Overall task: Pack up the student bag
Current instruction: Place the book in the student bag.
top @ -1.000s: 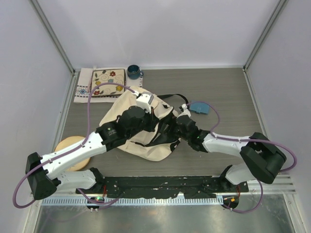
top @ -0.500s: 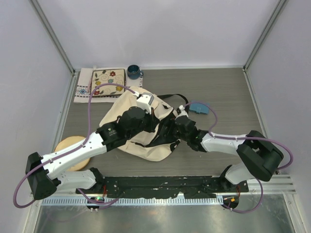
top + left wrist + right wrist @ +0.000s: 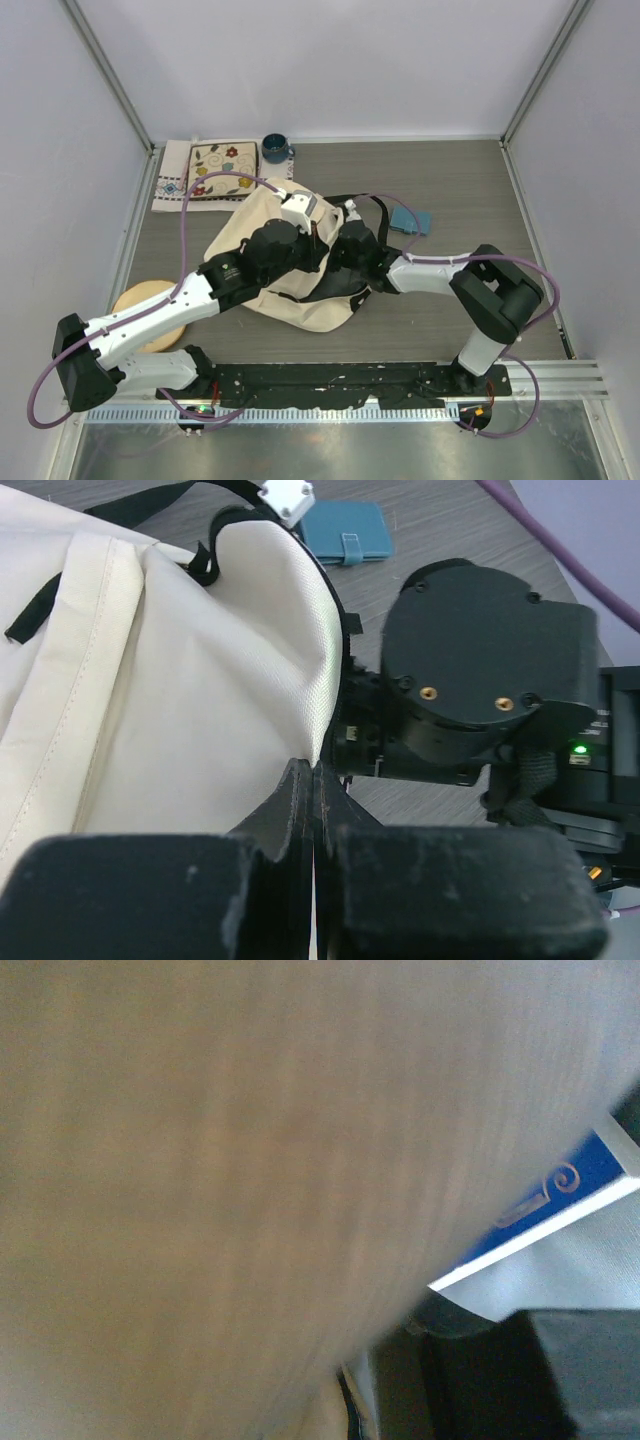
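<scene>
The soft cream woven-fabric backpack [image 3: 300, 305] slumped on the grey wood-grain table [image 3: 470, 180], midway between far and near edges. The left gripper [image 3: 312, 780] clamped its rim cloth; the right gripper [image 3: 345, 250], smothered in fabric, could not be judged

I log two arms on my feed. Left arm [image 3: 150, 325]: white link shells, black joint housings, white camera block [image 3: 297, 208] at the wrist. Right arm [image 3: 430, 275]: same white-and-black build. Purple cable [image 3: 185, 215] loops along each. Black mounting rail [image 3: 330, 385] under both bases. Right wrist housing [image 3: 490, 660]: rounded black casing, brass screws [image 3: 428, 692], green light [image 3: 578, 748] beside it. Left gripper [image 3: 312, 772]: matte black, scuffed.
</scene>
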Tool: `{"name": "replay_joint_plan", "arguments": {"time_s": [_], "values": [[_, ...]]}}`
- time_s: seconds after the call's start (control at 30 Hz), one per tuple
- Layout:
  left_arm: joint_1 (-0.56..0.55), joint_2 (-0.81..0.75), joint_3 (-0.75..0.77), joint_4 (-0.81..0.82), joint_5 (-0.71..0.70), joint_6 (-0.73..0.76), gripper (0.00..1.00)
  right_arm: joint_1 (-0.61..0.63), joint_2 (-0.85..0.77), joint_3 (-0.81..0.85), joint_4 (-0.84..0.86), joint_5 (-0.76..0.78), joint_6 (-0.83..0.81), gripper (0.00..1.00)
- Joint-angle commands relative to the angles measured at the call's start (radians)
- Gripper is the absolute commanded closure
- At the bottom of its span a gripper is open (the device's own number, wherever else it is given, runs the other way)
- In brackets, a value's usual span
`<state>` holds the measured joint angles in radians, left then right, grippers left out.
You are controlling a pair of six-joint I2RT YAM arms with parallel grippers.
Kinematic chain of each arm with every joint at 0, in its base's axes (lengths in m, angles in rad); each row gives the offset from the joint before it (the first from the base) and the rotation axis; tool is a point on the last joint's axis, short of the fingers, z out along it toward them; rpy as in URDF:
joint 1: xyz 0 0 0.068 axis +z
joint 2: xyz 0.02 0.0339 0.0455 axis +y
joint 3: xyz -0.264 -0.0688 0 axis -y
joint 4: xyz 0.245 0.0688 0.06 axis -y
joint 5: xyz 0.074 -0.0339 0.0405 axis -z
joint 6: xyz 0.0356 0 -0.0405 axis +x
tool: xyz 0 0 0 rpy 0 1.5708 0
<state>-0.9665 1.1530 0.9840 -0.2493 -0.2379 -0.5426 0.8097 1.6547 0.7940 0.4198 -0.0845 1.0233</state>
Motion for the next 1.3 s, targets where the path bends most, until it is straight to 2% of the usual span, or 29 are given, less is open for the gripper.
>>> {"name": "replay_joint_plan", "arguments": {"time_s": [0.0,0.1,0.23,0.43,0.57,0.8,0.97,1.17,1.27], "values": [[-0.003,-0.022,0.016,0.1,0.032,-0.01,1.0,0.002,0.046,0.067,0.112,-0.009,0.003,0.53],[-0.003,-0.029,0.009,0.099,0.022,-0.014,1.0,0.0,0.019,0.007,0.122,0.005,0.006,0.44],[-0.003,-0.033,-0.001,0.096,0.011,-0.017,1.0,0.0,-0.109,-0.079,0.074,0.061,-0.032,0.34],[-0.003,-0.027,-0.002,0.104,0.02,-0.019,1.0,0.0,-0.231,-0.167,-0.016,0.169,-0.063,0.3],[-0.003,-0.022,0.002,0.107,0.029,-0.019,1.0,0.0,-0.191,-0.155,0.028,0.137,-0.051,0.3],[-0.003,-0.035,0.005,0.107,0.043,-0.016,1.0,0.002,-0.006,-0.049,0.163,0.051,-0.02,0.3],[-0.003,-0.03,0.005,0.107,0.071,-0.016,1.0,0.0,0.056,-0.023,0.373,0.023,-0.014,0.35],[-0.003,-0.006,0.01,0.117,0.103,-0.019,1.0,0.0,0.074,-0.024,0.378,0.042,-0.04,0.47],[-0.001,0.001,0.013,0.12,0.106,-0.019,1.0,0.0,0.08,-0.055,0.396,0.048,-0.035,0.59]]}}
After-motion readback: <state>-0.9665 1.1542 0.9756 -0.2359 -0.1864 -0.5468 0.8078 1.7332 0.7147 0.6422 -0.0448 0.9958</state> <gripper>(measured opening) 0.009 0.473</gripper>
